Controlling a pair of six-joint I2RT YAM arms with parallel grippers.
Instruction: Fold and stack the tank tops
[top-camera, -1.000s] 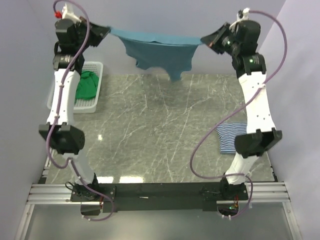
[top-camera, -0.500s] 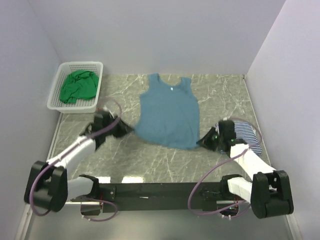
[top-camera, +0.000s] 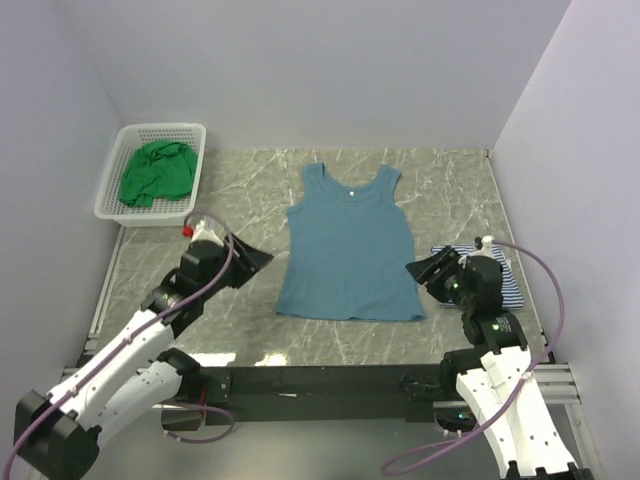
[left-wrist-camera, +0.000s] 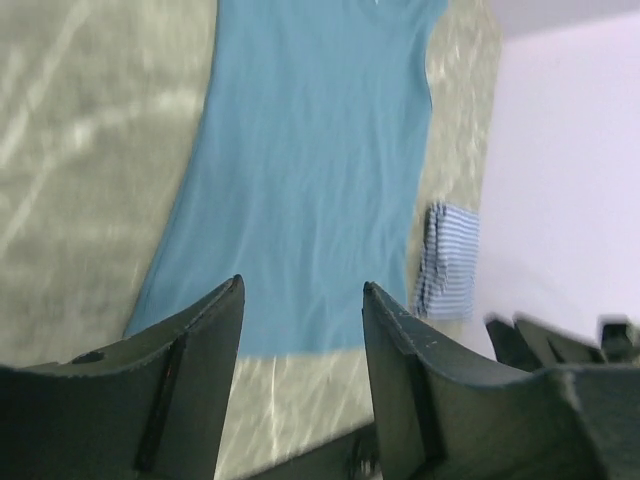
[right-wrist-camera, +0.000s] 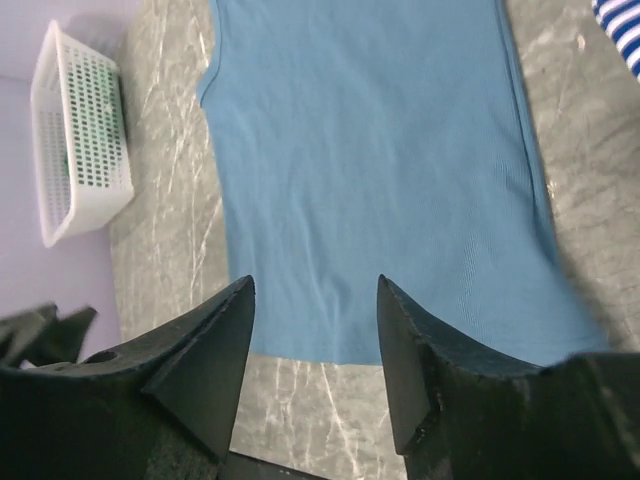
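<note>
Teal tank top (top-camera: 348, 245) is lying spread flat for folding; your left gripper (top-camera: 258, 258) and right gripper (top-camera: 418, 270) are hovering beside its hem corners, jaws spread, empty.

The teal-blue tank top (top-camera: 348, 247), a second ago stretched in the air between both arms, now lies flat on the table (top-camera: 450, 180) (neck toward the far wall). The left gripper (top-camera: 258, 258) and right gripper (top-camera: 414, 270), jaws spread, sit just off its hem corners.

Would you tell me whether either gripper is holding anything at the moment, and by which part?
Nothing is held: left gripper and right gripper have open, empty jaws; the teal tank top lies flat on the table.
</note>
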